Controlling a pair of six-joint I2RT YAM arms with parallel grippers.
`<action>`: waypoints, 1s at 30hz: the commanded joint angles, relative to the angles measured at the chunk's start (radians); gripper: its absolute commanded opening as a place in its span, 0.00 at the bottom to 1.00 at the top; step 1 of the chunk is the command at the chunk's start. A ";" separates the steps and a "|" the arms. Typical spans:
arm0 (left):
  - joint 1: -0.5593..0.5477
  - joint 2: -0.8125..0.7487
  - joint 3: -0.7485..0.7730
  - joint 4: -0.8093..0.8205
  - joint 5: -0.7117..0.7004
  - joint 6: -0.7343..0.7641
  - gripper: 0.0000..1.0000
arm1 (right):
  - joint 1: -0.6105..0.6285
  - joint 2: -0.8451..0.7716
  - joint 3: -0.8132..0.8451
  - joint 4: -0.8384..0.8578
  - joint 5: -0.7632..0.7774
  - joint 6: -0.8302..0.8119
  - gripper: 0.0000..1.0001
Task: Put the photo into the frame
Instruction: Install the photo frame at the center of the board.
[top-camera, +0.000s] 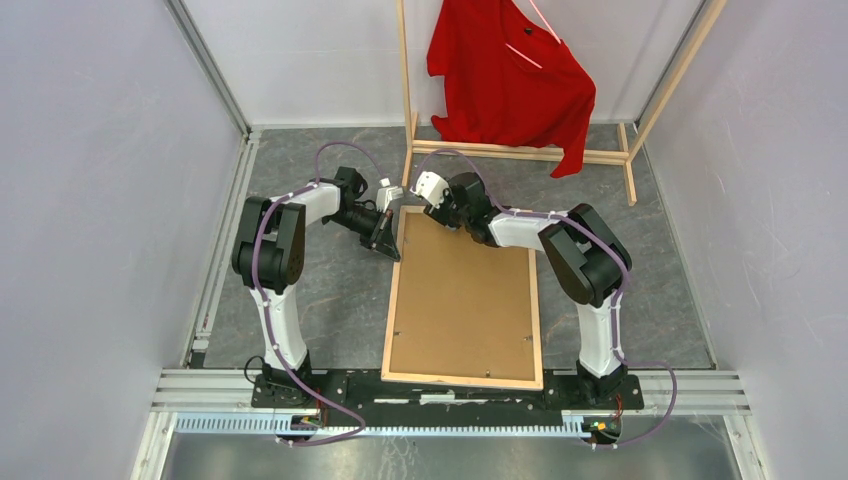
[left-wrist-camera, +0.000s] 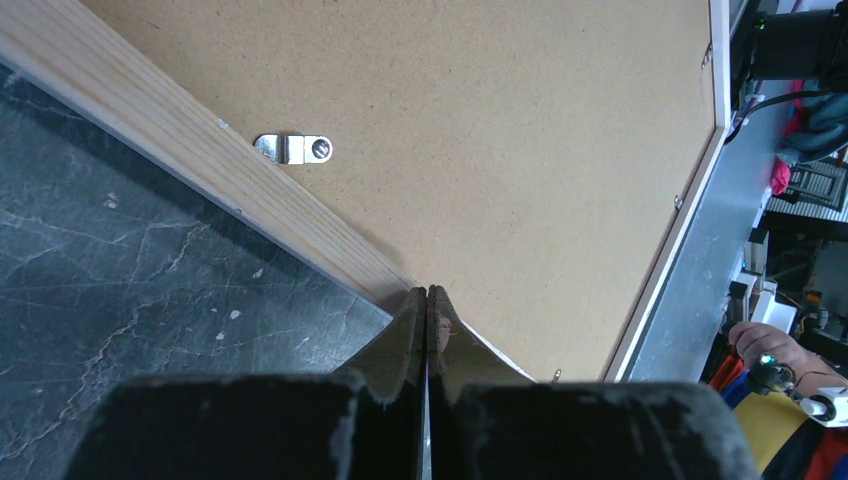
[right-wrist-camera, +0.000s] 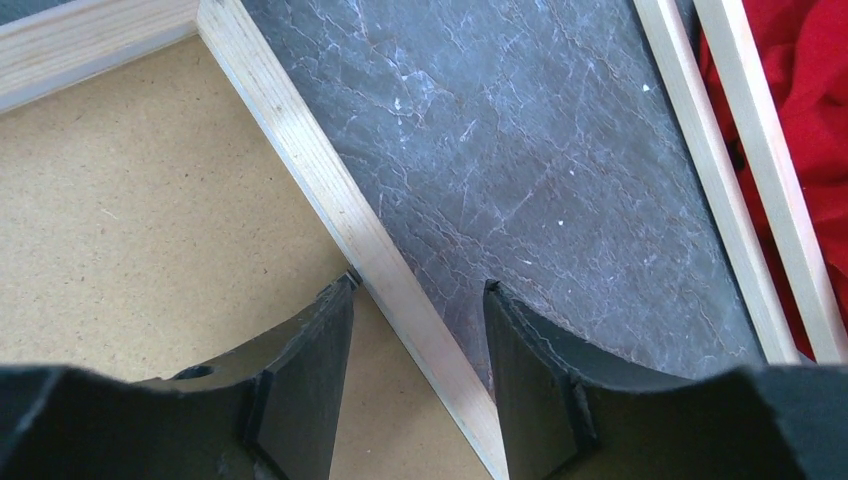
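The frame (top-camera: 391, 310) lies back-up on the grey table (top-camera: 300, 290), its light wooden rails around a brown backing board (top-camera: 462, 300) that fills the opening. The photo shows in none of the views. Whether it lies under the board cannot be told.

The right claw (right-wrist-camera: 418, 295) stands astride the far rail, jaws apart and clamped on nothing. The board is under its left finger (right-wrist-camera: 305, 370), bare table is under its right finger, and the frame's corner is just ahead of it. The rail runs nearer the left finger, with a clear gap to the right one. Further off on the right-finger side are the base bars of the clothes rack (top-camera: 520, 152), with the red shirt (top-camera: 505, 80) hanging from it.

The left claw (left-wrist-camera: 428, 300) is pinched shut on nothing, its tips over the inner edge of the side rail. A metal hanger tab (left-wrist-camera: 293, 148) sits on the board ahead of it and to its left. Whether the tips are pressing on the rail cannot be told.

The step in hand looks like taking hold of the far rail. To do it well:
- Centre the right claw so both pads meet the wood together.
- Keep the left finger on the rail's inner face rather than pressing into the board.
- Bite low and square, or the thin rail may twist out.
- Keep the left claw braced, since the frame will likely slide on the smooth table as the jaws close.
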 joint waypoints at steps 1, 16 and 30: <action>-0.013 0.007 -0.027 0.021 -0.113 0.047 0.02 | -0.012 0.049 0.028 0.024 0.001 0.026 0.56; -0.013 -0.001 -0.023 0.011 -0.113 0.054 0.02 | -0.039 0.016 0.021 0.035 -0.018 0.065 0.53; 0.026 -0.062 0.034 -0.060 -0.146 0.085 0.16 | -0.124 -0.303 -0.108 -0.018 0.015 0.329 0.80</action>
